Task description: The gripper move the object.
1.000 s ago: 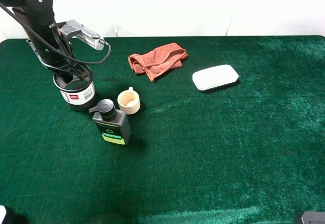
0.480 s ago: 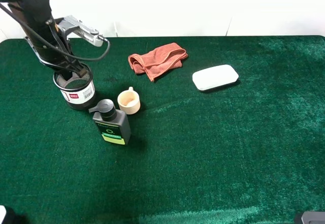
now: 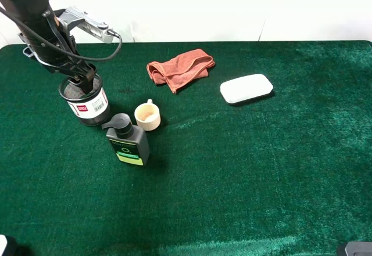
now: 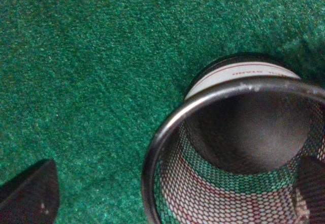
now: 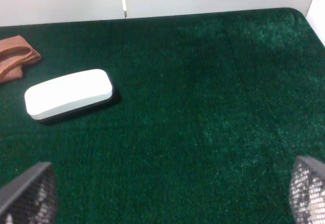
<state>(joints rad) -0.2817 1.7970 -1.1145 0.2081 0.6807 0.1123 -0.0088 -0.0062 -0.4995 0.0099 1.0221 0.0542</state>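
Note:
The black wire-mesh pen cup (image 3: pixel 85 100) with a white barcode label stands upright on the green cloth at the left. My left gripper (image 3: pixel 80 76) hangs just over its rim. In the left wrist view the cup (image 4: pixel 238 148) fills the lower right of the frame. The left gripper (image 4: pixel 170 188) is open wide, with one fingertip (image 4: pixel 30 196) outside the cup over the cloth and the other (image 4: pixel 311 183) over the cup's inside. Neither touches the mesh. My right gripper (image 5: pixel 167 193) is open and empty above bare cloth.
A dark grey pump bottle (image 3: pixel 127 141) and a small cream cup (image 3: pixel 147 115) stand close to the right of the pen cup. A rust-red cloth (image 3: pixel 179 68) and a white case (image 3: pixel 246 88) (image 5: pixel 68 94) lie further back. The table (image 3: pixel 244 175) is covered in green felt.
The left arm has risen and drawn back to the left, away from the pen cup's mouth. More of the cup's rim now shows. The cup stays in about the same place.

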